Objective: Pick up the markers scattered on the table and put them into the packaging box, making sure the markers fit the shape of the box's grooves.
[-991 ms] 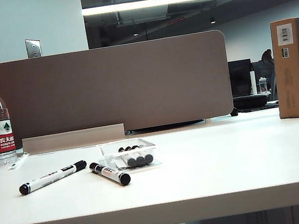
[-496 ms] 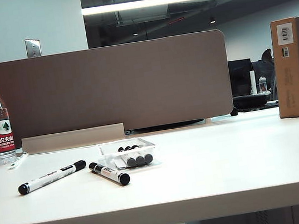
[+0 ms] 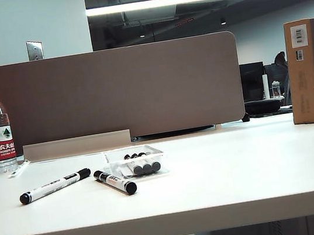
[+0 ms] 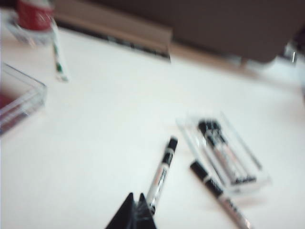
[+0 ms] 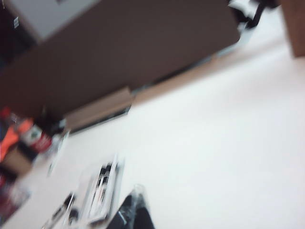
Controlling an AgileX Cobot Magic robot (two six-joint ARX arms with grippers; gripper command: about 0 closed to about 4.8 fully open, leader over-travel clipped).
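Left gripper [image 4: 134, 210], fingers closed, empty, held high above table, well short of loose markers [image 4: 162, 174]; right gripper [image 5: 135, 212] closed, empty, facing packaging box [image 5: 102, 188]. Risk: closed jaws descending, knocking marker rolling.

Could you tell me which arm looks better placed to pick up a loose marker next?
Probably the left: its shut tool is still high and short of the loose markers; but the right tool, also shut, is farther off.

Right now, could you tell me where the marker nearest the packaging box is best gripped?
Probably mid-barrel, from straight above. That marker lies flat on the table, angled, beside the packaging box, so the left claw, now shut, should open and close across its slim white barrel.
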